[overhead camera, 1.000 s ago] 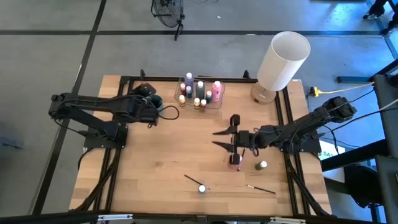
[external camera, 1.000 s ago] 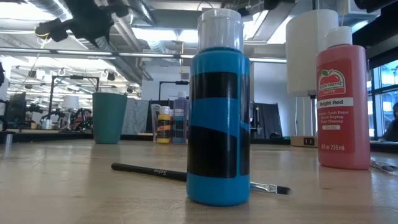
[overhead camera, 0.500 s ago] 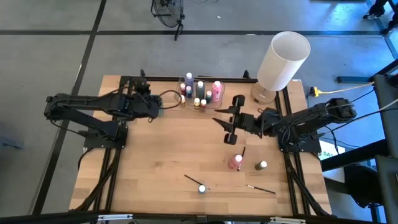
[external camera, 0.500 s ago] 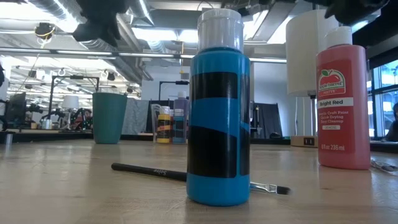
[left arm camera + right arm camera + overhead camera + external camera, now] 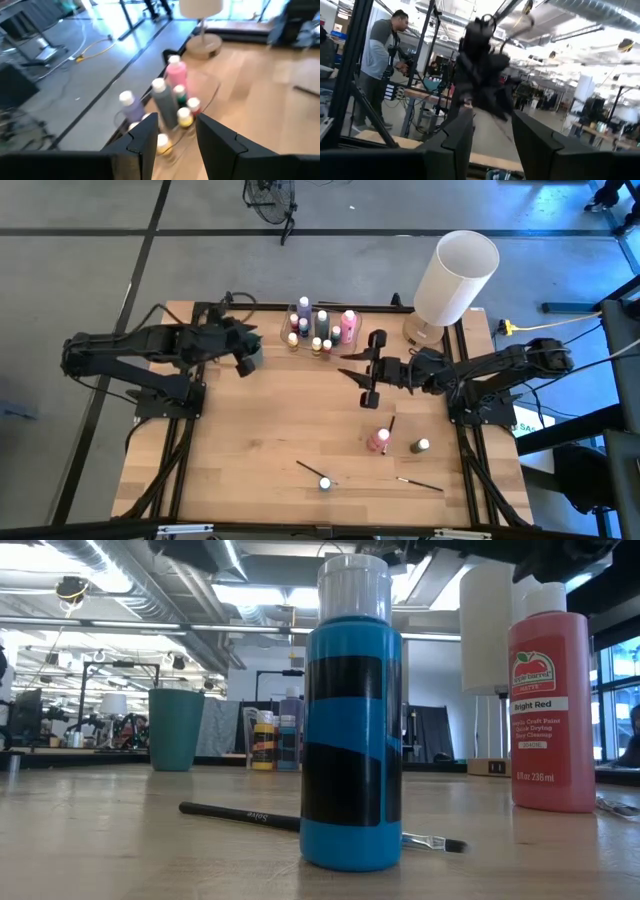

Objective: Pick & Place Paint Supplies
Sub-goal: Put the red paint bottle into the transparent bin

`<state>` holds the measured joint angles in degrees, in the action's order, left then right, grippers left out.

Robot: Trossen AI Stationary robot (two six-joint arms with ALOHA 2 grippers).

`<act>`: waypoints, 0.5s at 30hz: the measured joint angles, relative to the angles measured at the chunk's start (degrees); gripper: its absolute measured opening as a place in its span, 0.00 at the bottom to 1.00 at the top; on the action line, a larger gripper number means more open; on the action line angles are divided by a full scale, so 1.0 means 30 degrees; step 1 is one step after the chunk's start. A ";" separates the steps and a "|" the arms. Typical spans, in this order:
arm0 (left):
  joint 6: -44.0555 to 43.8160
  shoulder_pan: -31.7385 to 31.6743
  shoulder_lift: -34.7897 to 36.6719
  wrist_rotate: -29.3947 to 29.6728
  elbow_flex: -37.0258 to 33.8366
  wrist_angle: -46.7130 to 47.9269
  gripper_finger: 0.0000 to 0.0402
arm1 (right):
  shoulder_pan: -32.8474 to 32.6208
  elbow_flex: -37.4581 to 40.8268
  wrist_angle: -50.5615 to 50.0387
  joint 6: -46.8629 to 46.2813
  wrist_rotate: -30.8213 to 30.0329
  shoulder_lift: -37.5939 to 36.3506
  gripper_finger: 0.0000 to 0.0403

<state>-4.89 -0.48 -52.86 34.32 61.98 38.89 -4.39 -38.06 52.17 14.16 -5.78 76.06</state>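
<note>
On the left, the left tool (image 5: 247, 358) hangs over the pale wood-plank counter (image 5: 250, 440) near the far edge. In the left wrist view its two dark, blocky fingers (image 5: 145, 140) stand apart with nothing between them: released.

Just right of it, at the far edge, sits the clear plastic container (image 5: 345, 345), a see-through tray packed with upright paint bottles (image 5: 320, 328): a pink one with a pale cap (image 5: 175, 75), a grey one (image 5: 162, 102), a lilac one (image 5: 131, 106), and small white-capped ones of yellow and red.

Centre now. The right tool (image 5: 358, 368) hovers above bare planks in front of the container, its matte black fingers parted and empty; its wrist view shows the gap between them, with the other arm blurred beyond and a person in a grey shirt (image 5: 382, 47) in the room.

Nearer the front edge, a thin dark-handled paintbrush (image 5: 305, 468) lies flat, and touching it stands a smooth blue bottle (image 5: 352, 730) with a glossy black label and a translucent cap. Right of that stands the reddish bottle (image 5: 379, 440), a second brush (image 5: 391, 425) just beside it, then a green bottle (image 5: 420, 446), and a third slim brush (image 5: 420, 483) lying in front.

Far right at the back corner, the large white cylinder (image 5: 455, 277) stands, smooth and open-topped.
</note>
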 joint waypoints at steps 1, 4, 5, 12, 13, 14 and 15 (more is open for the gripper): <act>0.0000 -0.0003 -0.0005 -0.0263 0.0000 -0.0286 0.32 | -0.0021 0.0000 -0.0786 -0.0470 0.0000 -0.0241 0.35; 0.0000 0.0002 -0.0233 -0.0805 0.0000 -0.0696 0.32 | -0.0035 0.0000 -0.3311 -0.1902 0.0000 -0.1057 0.35; 0.0000 0.0002 -0.0373 -0.1023 0.0000 -0.0582 0.32 | -0.0035 0.0000 -0.4237 -0.2398 0.0005 -0.1384 0.35; 0.0015 0.0002 -0.1869 -0.3759 -0.0007 -0.1782 0.32 | -0.0660 0.0000 -1.0035 -0.4062 -0.0153 -0.4149 0.35; -0.0035 0.0024 -0.2117 -0.4116 -0.0007 -0.1913 0.32 | -0.0868 0.0000 -1.1011 -0.4021 -0.0418 -0.4619 0.35; -0.0156 0.0073 -0.2333 -0.4535 -0.0007 -0.1935 0.32 | -0.1120 0.0000 -1.1777 -0.4028 -0.0752 -0.5060 0.35; -0.0151 0.0184 -0.2526 -0.4955 -0.0007 -0.1812 0.32 | -0.1377 0.0000 -1.2475 -0.4110 -0.1148 -0.5482 0.35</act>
<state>-5.34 0.07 -60.44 19.46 61.95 33.45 -8.52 -38.06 14.75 1.83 -9.22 59.62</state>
